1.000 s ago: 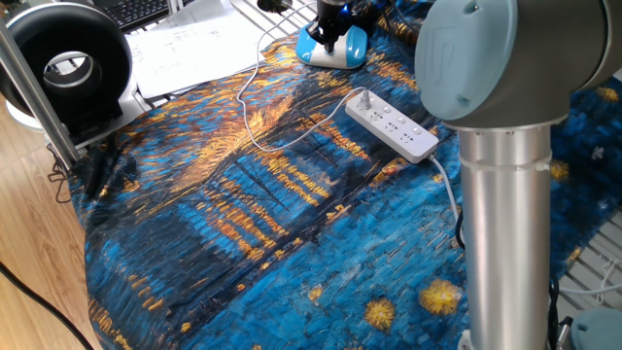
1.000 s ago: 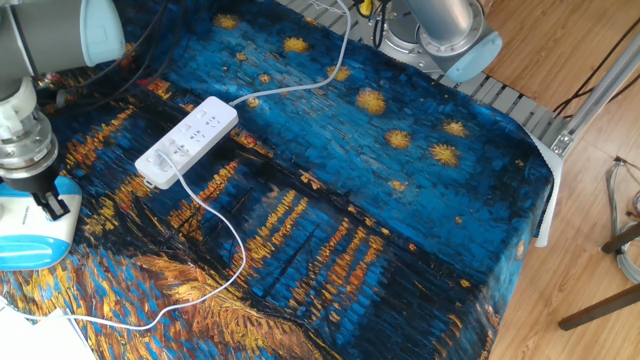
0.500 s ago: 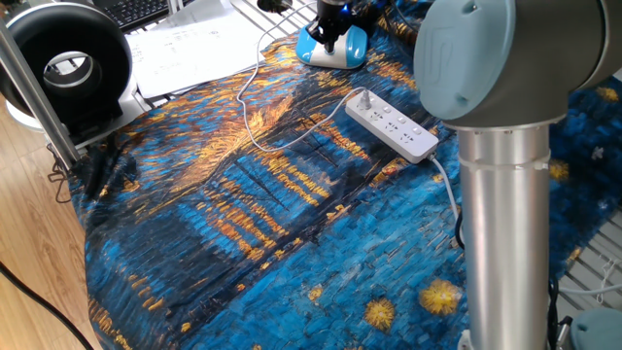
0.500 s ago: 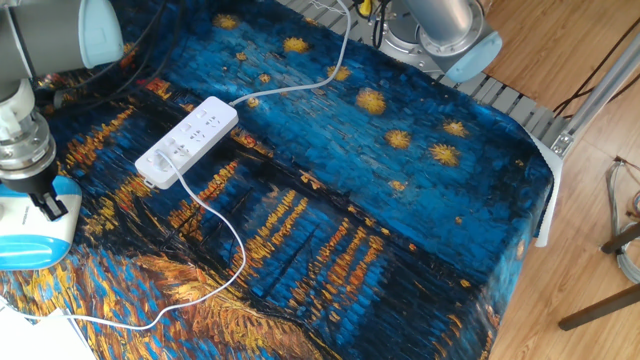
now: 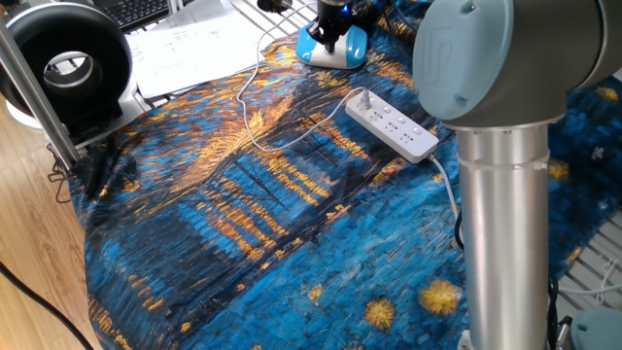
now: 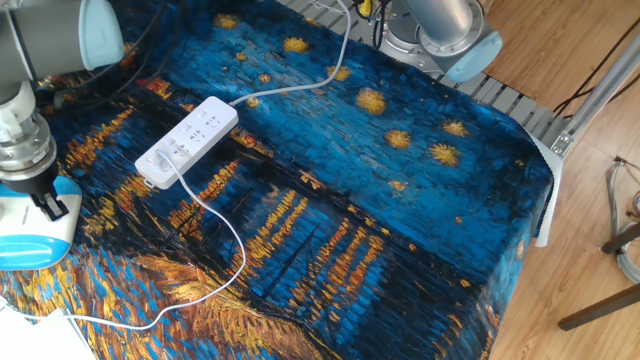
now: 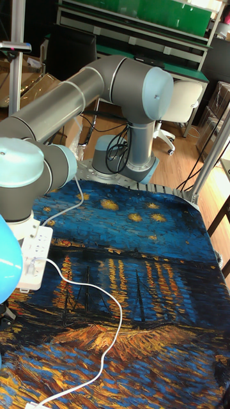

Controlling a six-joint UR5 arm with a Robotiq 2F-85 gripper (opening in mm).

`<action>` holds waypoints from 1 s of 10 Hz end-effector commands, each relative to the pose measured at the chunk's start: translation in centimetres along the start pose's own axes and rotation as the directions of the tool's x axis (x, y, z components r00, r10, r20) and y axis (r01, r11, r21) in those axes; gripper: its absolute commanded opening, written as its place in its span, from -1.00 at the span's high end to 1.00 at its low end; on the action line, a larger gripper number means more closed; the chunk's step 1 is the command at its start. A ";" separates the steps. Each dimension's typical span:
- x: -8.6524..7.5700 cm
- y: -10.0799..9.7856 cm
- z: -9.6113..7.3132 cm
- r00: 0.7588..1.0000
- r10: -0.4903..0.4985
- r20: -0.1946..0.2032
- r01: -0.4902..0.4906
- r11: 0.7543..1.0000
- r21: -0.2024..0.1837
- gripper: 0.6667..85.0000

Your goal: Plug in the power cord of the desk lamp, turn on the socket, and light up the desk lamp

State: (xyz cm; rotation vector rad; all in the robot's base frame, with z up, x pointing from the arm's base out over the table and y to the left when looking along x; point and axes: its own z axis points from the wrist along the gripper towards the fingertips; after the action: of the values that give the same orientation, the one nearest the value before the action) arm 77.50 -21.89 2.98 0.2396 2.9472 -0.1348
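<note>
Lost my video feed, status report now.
Gripper down on blue-white lamp base, jaw state unclear. Thin white power cord plugged into white power strip. Nothing blocking.

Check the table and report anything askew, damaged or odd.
Nothing stands out. The socket lies flat on the cloth with the power cord plugged into one end and trailing loosely. The hand sits over the lamp base.

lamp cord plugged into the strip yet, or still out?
Plugged in: the power cord ends in a white plug seated in the end outlet of the socket, at the end away from its grey cable.
</note>
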 end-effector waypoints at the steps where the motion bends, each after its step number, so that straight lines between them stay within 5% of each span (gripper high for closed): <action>1: 0.1 0.1 0.3 1.000 0.009 -0.006 -0.009 1.000 -0.011 0.98; 10: 1.2 -0.2 -1.7 1.000 0.009 -0.027 -0.009 1.000 -0.015 0.98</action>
State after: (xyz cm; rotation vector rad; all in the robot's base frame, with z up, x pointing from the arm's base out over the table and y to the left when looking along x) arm 76.32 -21.76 3.91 0.2427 2.9701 -0.1278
